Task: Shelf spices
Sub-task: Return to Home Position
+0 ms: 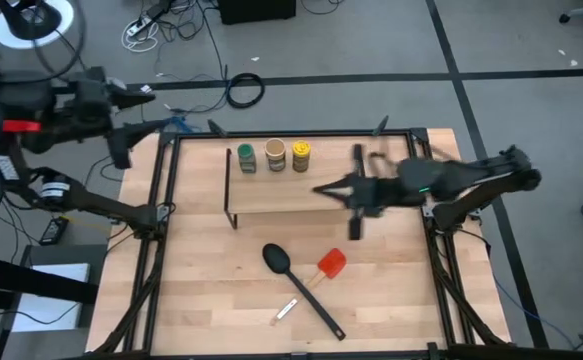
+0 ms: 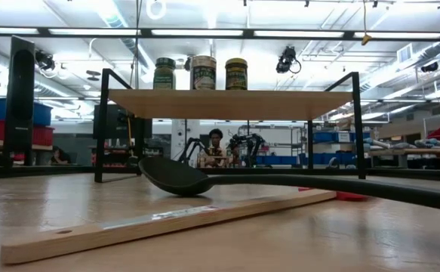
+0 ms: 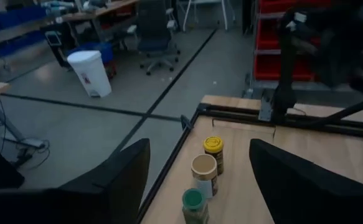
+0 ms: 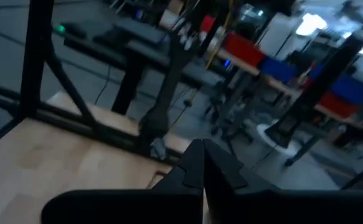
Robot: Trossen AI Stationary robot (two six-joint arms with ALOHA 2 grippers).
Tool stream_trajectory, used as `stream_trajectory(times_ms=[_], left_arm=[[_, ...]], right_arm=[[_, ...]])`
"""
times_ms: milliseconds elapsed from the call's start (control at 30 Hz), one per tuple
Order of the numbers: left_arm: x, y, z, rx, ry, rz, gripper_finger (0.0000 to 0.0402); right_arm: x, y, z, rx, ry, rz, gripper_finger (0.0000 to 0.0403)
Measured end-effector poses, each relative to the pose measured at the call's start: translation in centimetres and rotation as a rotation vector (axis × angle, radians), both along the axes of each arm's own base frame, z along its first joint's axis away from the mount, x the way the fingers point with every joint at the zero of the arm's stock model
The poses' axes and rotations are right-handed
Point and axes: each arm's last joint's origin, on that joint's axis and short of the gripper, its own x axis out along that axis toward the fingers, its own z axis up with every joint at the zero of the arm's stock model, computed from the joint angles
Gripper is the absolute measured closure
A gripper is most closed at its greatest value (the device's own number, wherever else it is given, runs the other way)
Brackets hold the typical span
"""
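Now my right arm stretches level, right tool [image 1: 321, 188] pinched closed over the shelf [image 1: 271, 196]; left tool [image 1: 161, 108] gapes wide.

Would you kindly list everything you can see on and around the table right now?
green-topped jar: one, green lid, on the shelf top, left end of the row.
tan jar: one, tan, middle of the row.
yellow jar: one, yellow, right end.
shelf: one, light wood, black legs, on the table.
black spoon: one, black, before the shelf.
red spatula: one, red head, wooden handle, crossing the spoon's handle.
table: one, light wood.
left end effector: one, dark, open, off the table's corner.
right end effector: one, dark, shut, over the shelf.
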Motion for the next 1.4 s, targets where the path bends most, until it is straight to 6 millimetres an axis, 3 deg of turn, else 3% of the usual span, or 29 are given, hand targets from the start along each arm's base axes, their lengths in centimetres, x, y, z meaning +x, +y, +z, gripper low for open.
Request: stream_trajectory(times_ms=[200, 333, 433, 700, 900, 1100, 1400], left_arm=[[-2.0, -0.4, -2.0, 0.005, -0.063, -0.018, 0.0122], [-0.8, -0.3, -4.8, 0.003, -0.104, -0.060, 0.0122], [0.9, -0.1, -7.5, 0.010, -0.130, -0.095, 0.0122], [6.7, 0.5, -16.1, 0.031, -0.148, -0.214, 0.0122], [8.9, 0.5, -21.2, 0.006, -0.214, -0.313, 0.0122], [7.4, 0.2, -24.5, -0.008, -0.303, -0.306, 0.0122], [2.9, -0.3, -27.5, -0.003, -0.419, -0.269, 0.0122]], right_arm=[[-6.9, -1.3, 3.7, -0.004, -0.112, -0.017, 0.0403], [-10.2, -2.3, 4.7, 0.006, -0.147, -0.018, 0.0403], [-11.4, -2.8, 4.1, 0.008, -0.135, -0.024, 0.0403], [-10.9, -2.8, -1.1, 0.049, -0.075, -0.019, 0.0403], [-9.7, -2.0, -6.7, 0.120, -0.071, 0.077, 0.0403], [-10.9, -2.1, -11.0, 0.167, -0.128, 0.096, 0.0403], [-14.5, -3.3, -14.1, 0.206, -0.253, 0.106, 0.0403]])
